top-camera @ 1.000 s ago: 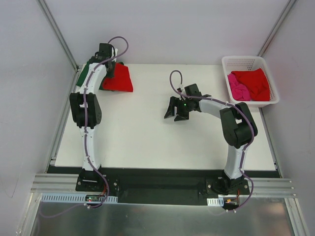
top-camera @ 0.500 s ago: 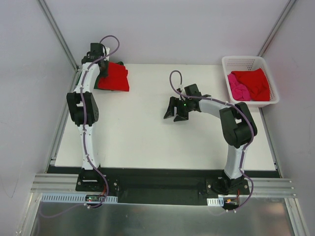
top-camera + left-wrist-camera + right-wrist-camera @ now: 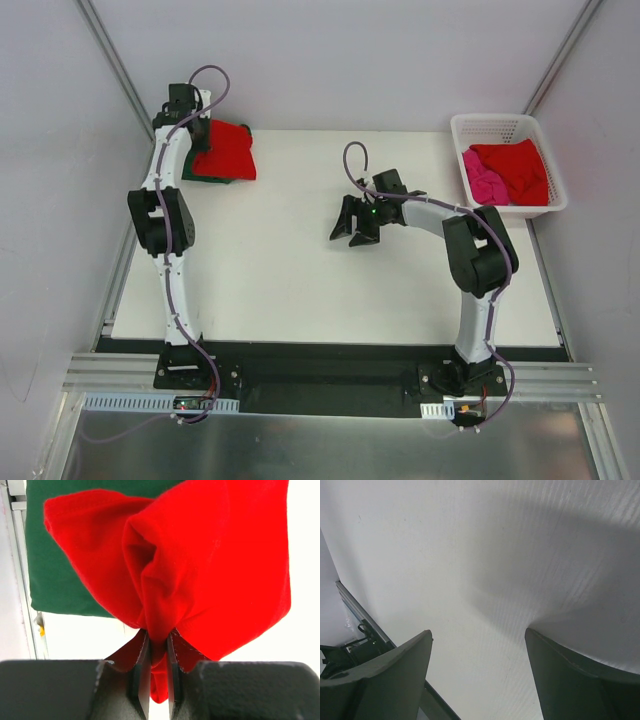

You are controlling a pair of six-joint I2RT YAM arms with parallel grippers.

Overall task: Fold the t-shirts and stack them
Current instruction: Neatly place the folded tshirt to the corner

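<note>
At the table's far left corner a folded red t-shirt [image 3: 225, 150] lies over a dark green t-shirt [image 3: 212, 179], of which only an edge shows from above. My left gripper [image 3: 197, 133] is shut on a bunched edge of the red t-shirt [image 3: 210, 565]. The wrist view shows the cloth pinched between the fingers [image 3: 141, 670], with the green t-shirt [image 3: 55, 570] flat beneath. My right gripper [image 3: 352, 229] hangs open over the bare middle of the table, nothing between its fingers [image 3: 385, 675].
A white lattice basket [image 3: 508, 127] stands at the far right, holding another red t-shirt [image 3: 518, 168] and a pink one [image 3: 483, 181]. The metal frame rail [image 3: 127, 240] runs along the table's left edge, close to the stack.
My left arm has swung left and toward the far corner, dragging the red t-shirt over the green one, which is now mostly covered. The right arm has barely moved.
</note>
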